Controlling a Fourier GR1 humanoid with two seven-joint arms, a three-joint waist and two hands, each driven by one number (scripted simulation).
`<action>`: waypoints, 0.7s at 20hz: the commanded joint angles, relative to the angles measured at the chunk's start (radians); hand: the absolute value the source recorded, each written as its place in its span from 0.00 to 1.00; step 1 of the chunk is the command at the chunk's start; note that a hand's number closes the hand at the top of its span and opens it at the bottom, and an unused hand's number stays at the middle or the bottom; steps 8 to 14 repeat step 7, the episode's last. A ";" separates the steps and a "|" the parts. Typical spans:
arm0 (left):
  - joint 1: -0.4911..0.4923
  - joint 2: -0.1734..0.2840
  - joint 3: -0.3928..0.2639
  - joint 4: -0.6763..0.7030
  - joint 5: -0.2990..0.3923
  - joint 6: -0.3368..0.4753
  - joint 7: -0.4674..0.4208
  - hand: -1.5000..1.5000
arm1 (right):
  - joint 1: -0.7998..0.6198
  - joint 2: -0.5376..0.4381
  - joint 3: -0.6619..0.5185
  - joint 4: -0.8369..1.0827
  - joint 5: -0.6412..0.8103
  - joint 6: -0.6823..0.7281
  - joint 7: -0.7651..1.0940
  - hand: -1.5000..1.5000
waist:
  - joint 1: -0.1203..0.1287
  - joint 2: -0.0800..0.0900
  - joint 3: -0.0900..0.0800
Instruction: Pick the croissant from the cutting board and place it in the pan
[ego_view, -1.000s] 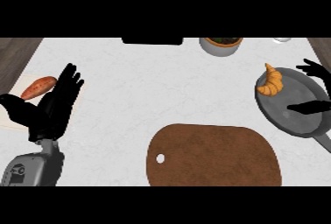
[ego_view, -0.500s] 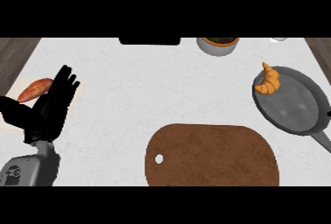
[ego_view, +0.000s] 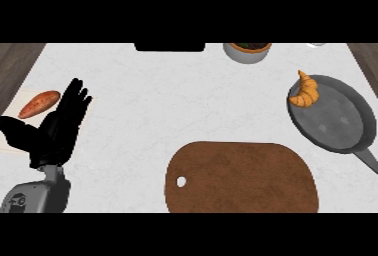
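Observation:
The golden croissant (ego_view: 305, 91) lies on the upper left rim of the grey pan (ego_view: 334, 122) at the right side of the counter. The brown cutting board (ego_view: 242, 177) sits bare at the lower middle, its hanging hole at the left. My left hand (ego_view: 57, 131) rests open at the left, fingers pointing up, far from both board and pan. My right hand shows nowhere in the head view.
An orange sweet potato (ego_view: 39, 103) lies on a pale placemat (ego_view: 16, 106) at the left edge, just above my left hand. A grey pot (ego_view: 247, 51) stands at the back, with a dark slab (ego_view: 170, 47) to its left. The pan's handle (ego_view: 366, 160) points to the lower right.
My right hand, which hovered open over the pan's right side a second ago, has withdrawn out of view. The left hand has barely moved. The croissant stays on the pan's rim.

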 joint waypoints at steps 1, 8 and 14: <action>0.037 -0.017 -0.026 -0.033 -0.018 0.012 0.010 0.50 | 0.077 -0.068 -0.002 -0.004 -0.022 0.238 -0.161 0.00 | -0.006 -0.007 0.000; 0.006 0.015 0.022 0.023 0.021 -0.025 -0.013 0.50 | 0.105 -0.037 0.025 -0.031 -0.031 0.193 -0.170 0.00 | 0.000 -0.002 -0.001; 0.006 0.015 0.022 0.023 0.021 -0.025 -0.013 0.50 | 0.105 -0.037 0.025 -0.031 -0.031 0.193 -0.170 0.00 | 0.000 -0.002 -0.001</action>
